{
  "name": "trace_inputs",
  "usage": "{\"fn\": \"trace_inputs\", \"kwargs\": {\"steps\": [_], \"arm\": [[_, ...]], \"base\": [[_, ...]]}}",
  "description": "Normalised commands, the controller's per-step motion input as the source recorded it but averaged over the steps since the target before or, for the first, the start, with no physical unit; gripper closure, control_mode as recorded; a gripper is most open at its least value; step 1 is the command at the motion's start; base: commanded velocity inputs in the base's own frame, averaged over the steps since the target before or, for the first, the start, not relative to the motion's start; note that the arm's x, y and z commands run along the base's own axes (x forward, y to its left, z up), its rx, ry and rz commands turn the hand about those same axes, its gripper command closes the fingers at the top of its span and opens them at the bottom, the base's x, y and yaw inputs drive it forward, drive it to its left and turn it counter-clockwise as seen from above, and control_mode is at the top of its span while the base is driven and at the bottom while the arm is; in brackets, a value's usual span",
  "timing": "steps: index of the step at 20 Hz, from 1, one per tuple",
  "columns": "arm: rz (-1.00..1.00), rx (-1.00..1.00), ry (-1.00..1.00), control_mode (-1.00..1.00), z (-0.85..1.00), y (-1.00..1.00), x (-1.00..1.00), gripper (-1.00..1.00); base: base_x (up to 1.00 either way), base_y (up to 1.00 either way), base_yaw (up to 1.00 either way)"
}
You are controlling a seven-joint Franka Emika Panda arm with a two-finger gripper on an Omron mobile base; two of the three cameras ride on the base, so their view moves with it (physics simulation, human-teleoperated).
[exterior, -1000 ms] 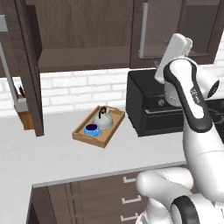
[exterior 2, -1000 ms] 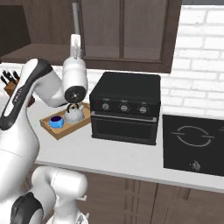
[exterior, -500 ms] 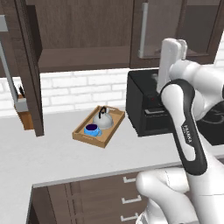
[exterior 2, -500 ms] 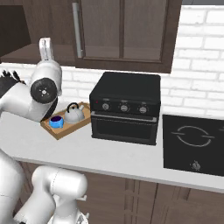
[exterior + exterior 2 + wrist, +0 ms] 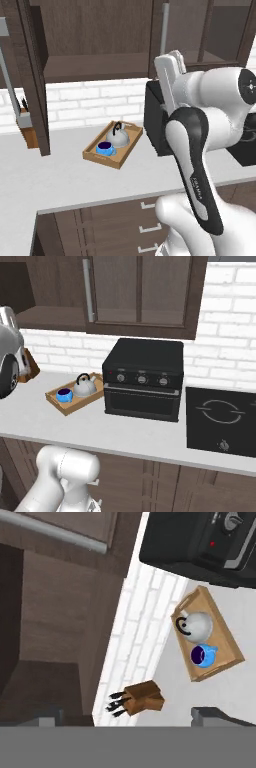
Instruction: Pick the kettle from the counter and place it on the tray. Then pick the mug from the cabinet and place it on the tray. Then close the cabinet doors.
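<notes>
The wooden tray (image 5: 95,153) lies on the counter (image 5: 65,180) left of the black oven. On it stand the silver kettle (image 5: 118,137) and the blue mug (image 5: 104,148), side by side. The right base view shows the tray (image 5: 80,401), the kettle (image 5: 85,388) and the mug (image 5: 64,395) too. My gripper (image 5: 131,717) is open and holds nothing; it hangs high up, off to the side of the tray (image 5: 227,646), looking down on the kettle (image 5: 199,626) and the mug (image 5: 203,656). The cabinet (image 5: 95,65) gapes open, with its left door (image 5: 33,80) swung outward.
A black oven (image 5: 144,378) stands right of the tray, with a cooktop (image 5: 220,421) beyond it. A knife block (image 5: 144,698) sits by the brick wall at the left. A glass door with a silver bar handle (image 5: 164,27) hangs right of the opening.
My arm has swung to the left and the hand has moved left with it. Tray, kettle and mug have stayed put. The gripper remains open.
</notes>
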Motion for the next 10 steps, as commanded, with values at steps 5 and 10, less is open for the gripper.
{"fn": "trace_inputs", "kwargs": {"steps": [5,10], "arm": [[0.03,-0.16,0.05,-1.0,-0.22,0.43,-0.98,-1.0],[0.1,-0.1,0.01,-1.0,-0.42,0.42,-0.71,-1.0]], "base": [[0.0,0.0,0.0],[0.0,0.0,0.0]]}}
